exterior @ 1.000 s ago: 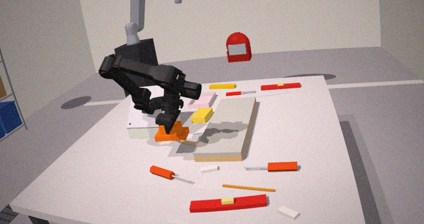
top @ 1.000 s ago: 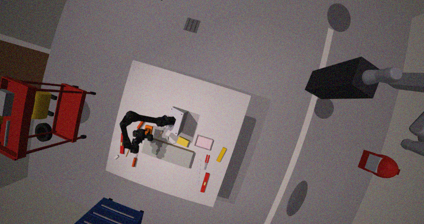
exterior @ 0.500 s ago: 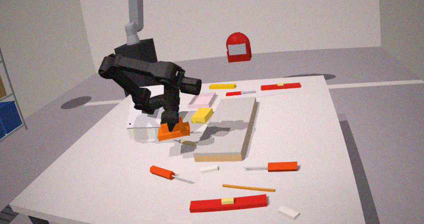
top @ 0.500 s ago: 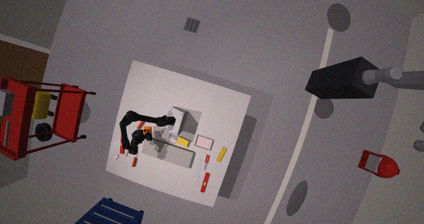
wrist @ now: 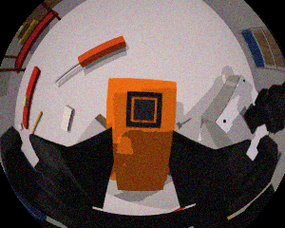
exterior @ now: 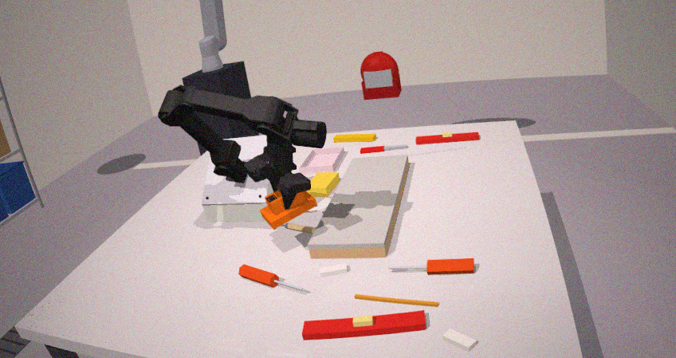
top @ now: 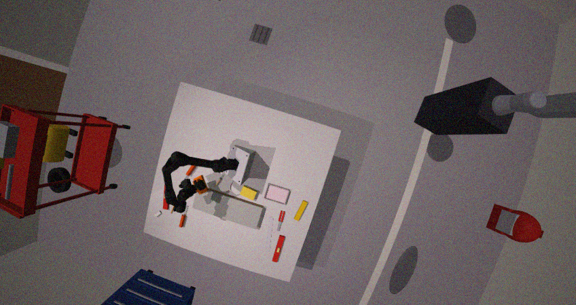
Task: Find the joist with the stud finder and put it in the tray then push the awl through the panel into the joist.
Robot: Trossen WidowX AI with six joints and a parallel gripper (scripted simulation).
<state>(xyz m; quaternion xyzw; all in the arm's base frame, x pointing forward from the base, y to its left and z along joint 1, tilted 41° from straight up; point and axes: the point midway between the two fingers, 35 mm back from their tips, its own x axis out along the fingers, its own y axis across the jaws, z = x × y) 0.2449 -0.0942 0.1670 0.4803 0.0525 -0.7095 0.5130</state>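
Our jaws [top: 200, 186] [exterior: 288, 203] grip the orange stud finder [top: 197, 179] [exterior: 275, 218] [wrist: 142, 85], tilted, just beside the floor panel's [top: 242, 217] [exterior: 353, 231] near end. We should level its base before touching the panel, then sweep slowly lengthwise with light, even contact, keeping our hold firm.

Well beyond the hand, a plain pale wall [exterior: 474, 32] rises behind a floating red helmet-like shape [top: 515, 223] [exterior: 380, 76]. A whitish stripe [top: 408, 172] [exterior: 592, 135] crosses the grey floor [top: 343, 39] [exterior: 630, 212] (dim light, I'd say).
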